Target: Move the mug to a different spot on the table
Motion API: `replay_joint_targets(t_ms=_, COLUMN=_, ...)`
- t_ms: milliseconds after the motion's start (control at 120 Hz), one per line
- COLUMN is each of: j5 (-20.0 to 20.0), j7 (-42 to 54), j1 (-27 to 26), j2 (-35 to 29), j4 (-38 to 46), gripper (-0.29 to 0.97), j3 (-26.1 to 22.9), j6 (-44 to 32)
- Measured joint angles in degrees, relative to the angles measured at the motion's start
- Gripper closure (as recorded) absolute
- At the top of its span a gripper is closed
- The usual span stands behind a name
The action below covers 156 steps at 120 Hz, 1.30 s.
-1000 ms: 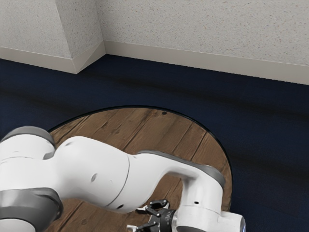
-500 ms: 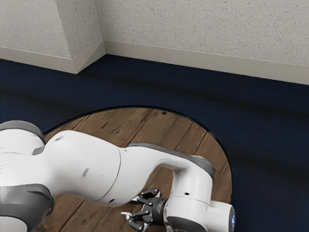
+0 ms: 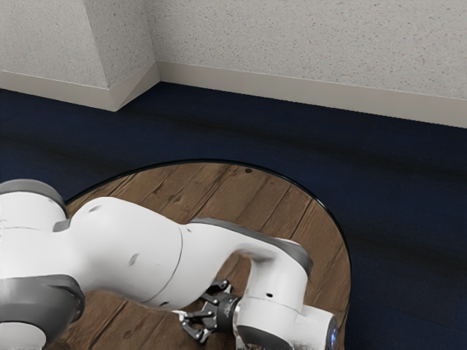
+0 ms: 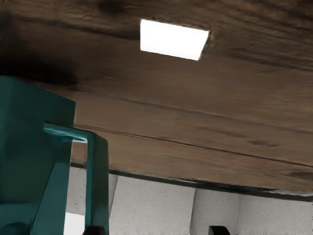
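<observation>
A teal mug [image 4: 29,161] with a squared handle [image 4: 95,176] stands on the wooden table [image 4: 195,122], close beside my hand in the wrist view. Two dark fingertips [image 4: 94,230] peek in at that view's edge, set wide apart. One sits just by the mug's handle, and only the table edge and wall lie between them. My gripper [image 4: 154,230] is open and holds nothing. In the exterior view the black gripper [image 3: 193,324] hangs low over the near part of the round table [image 3: 241,197], half hidden behind my white forearm.
The round table has a dark rim [image 3: 332,219] with dark blue carpet [image 3: 379,168] all around it. A pale textured wall [image 3: 306,36] with a skirting board runs along the back. A bright white square patch [image 4: 173,39] shows on the wood.
My forearm and hand have swung toward the exterior view's left and a little higher in the picture, bringing the gripper further under the arm.
</observation>
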State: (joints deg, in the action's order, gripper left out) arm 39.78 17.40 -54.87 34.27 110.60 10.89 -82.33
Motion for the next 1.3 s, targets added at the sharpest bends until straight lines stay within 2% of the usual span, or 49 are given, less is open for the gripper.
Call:
replay_joint_targets(t_ms=525, j5=0.9, j7=1.6, j1=0.5, j2=0.2, j4=0.1, gripper=0.47, j3=1.2, j6=-2.1)
replay_joint_targets(t_ms=1017, j5=0.5, j7=2.1, j1=0.4, j2=-0.8, j4=0.2, gripper=0.72, j3=3.3, j6=-2.4)
replay_joint_targets(t_ms=1300, j5=0.5, j7=2.2, j1=0.4, j2=-3.3, j4=0.3, gripper=0.77, j3=4.7, j6=-1.7)
